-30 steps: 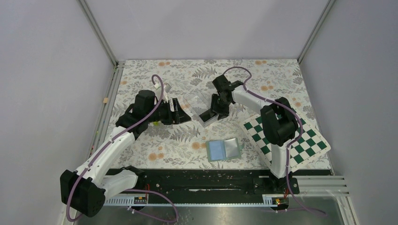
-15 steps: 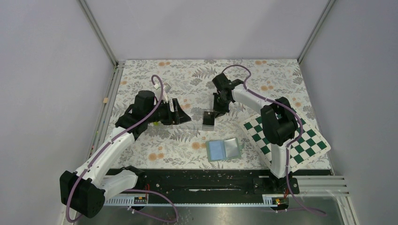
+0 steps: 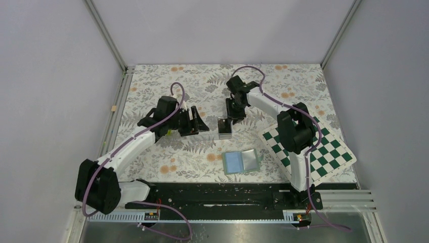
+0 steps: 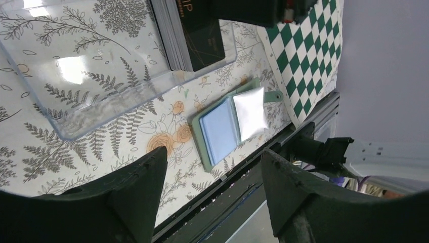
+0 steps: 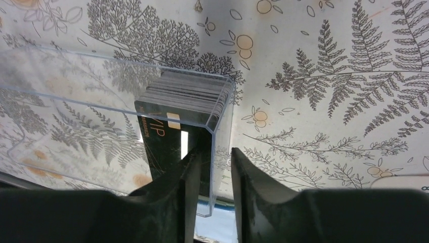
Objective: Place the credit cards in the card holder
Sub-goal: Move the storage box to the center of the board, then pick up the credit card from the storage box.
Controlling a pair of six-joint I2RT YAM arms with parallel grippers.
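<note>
Chequered board (image 3: 324, 149) lying at table (image 3: 298, 81) right edge. Clear box (image 3: 224, 127) mid-table holding stacked credit cards (image 5: 184, 93). Card holder (image 3: 241, 161) lying open near front edge. R gripper (image 5: 215, 167) straddling box wall, grip unclear; L gripper (image 4: 211, 158) hanging apart.

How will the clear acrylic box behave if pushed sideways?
Probably stiff: the clear acrylic box keeps straight, crisp walls. Likely light and prone to sliding on the floral tablecloth, since its walls look thin. The black cards stand stacked at one end, so it may pivot about that end rather than travel straight.
</note>
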